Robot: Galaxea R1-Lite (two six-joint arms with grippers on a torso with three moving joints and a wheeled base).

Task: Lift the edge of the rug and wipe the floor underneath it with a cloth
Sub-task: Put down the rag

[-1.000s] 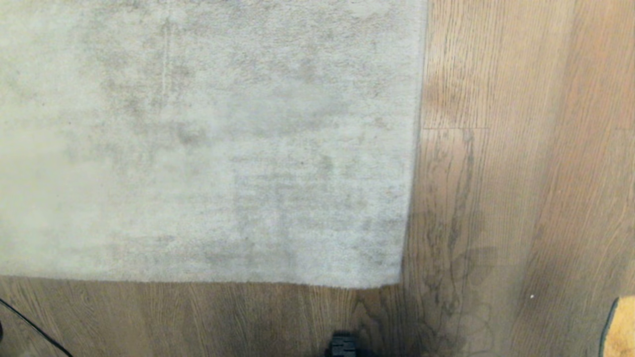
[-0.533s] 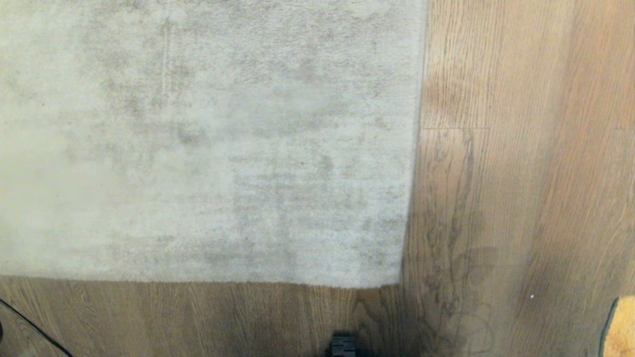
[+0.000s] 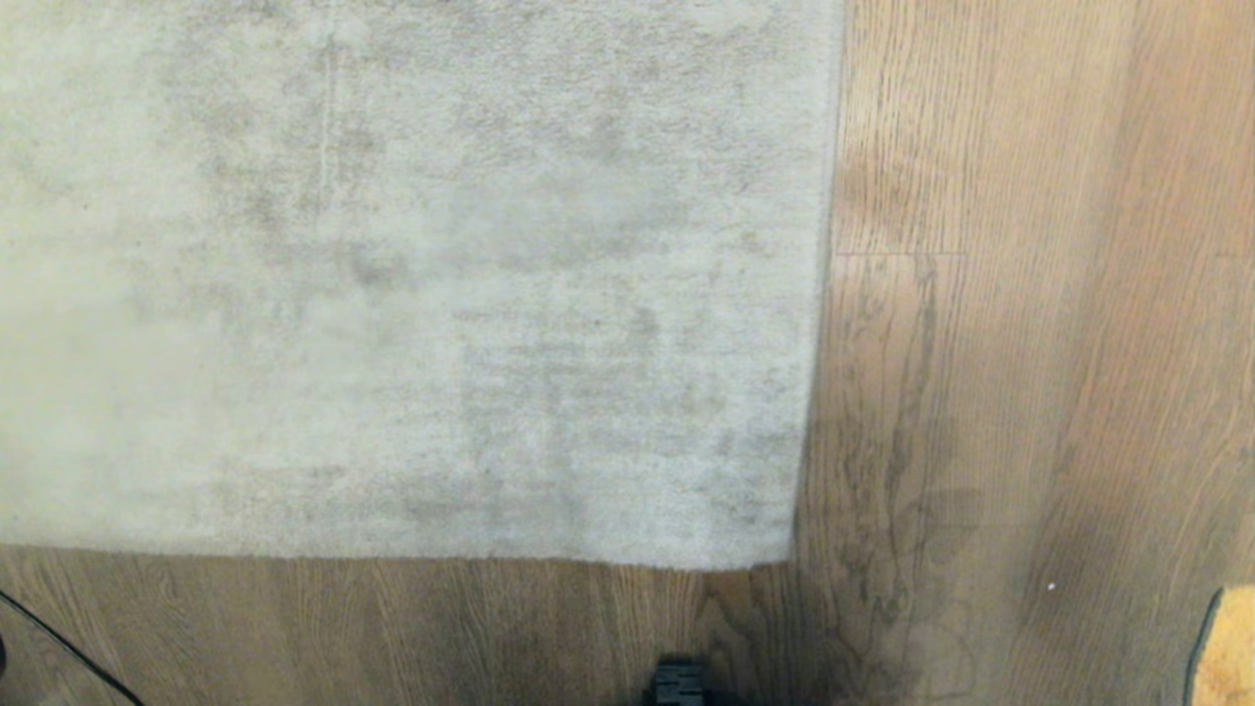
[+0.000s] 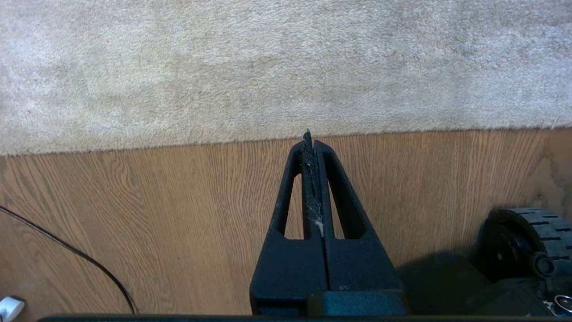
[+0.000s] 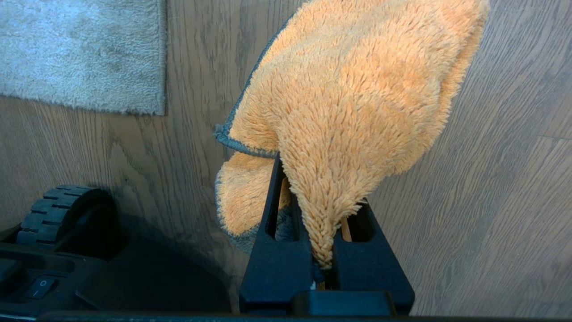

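Note:
The pale grey rug lies flat, and the rug edge (image 3: 392, 555) runs across the near side to a corner (image 3: 790, 563). Brown plank floor (image 3: 980, 343) lies in front of it and to its right. In the left wrist view my left gripper (image 4: 308, 134) is shut and empty, hanging over the floor just short of the rug edge (image 4: 178, 145). My right gripper (image 5: 313, 179) is shut on the orange fuzzy cloth (image 5: 357, 89), which droops over its fingers above bare floor, right of the rug corner (image 5: 152, 105). In the head view only a bit of the cloth (image 3: 1226, 652) shows, at the lower right.
A thin black cable (image 4: 67, 250) crosses the floor at the left, with a small white object (image 4: 9, 308) near it. The base's black wheel (image 4: 532, 232) stands close to the rug corner, also seen in the right wrist view (image 5: 58, 210). A dark base part (image 3: 677, 686) sits at the near edge.

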